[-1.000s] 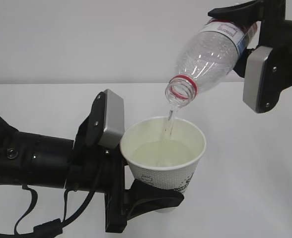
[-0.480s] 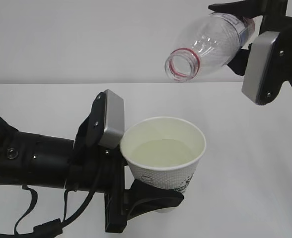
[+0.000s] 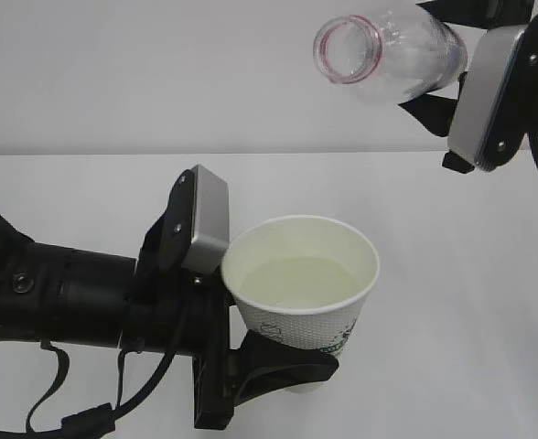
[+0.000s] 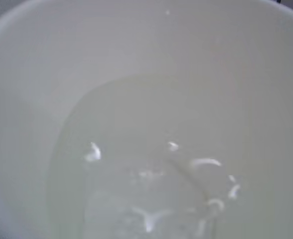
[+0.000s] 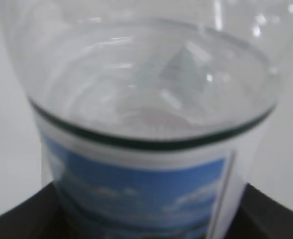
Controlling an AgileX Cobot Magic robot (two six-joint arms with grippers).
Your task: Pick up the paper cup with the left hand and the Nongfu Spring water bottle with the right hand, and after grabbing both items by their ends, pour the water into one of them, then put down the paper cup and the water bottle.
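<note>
Basically pour done: water [image 3: 296, 279] sits in paper cup [image 3: 303, 285] clamped in left hand [image 3: 269, 366] jaws; right hand [image 3: 452, 64] jaws clamp Nongfu Spring water bottle [image 3: 388, 50], no stream. Left: set both down.

The Nongfu Spring water bottle [image 3: 392, 50] base is in the frame, between the right hand jaws.

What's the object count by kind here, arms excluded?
Paper cup: 1
Water bottle: 1
Total: 2
</note>
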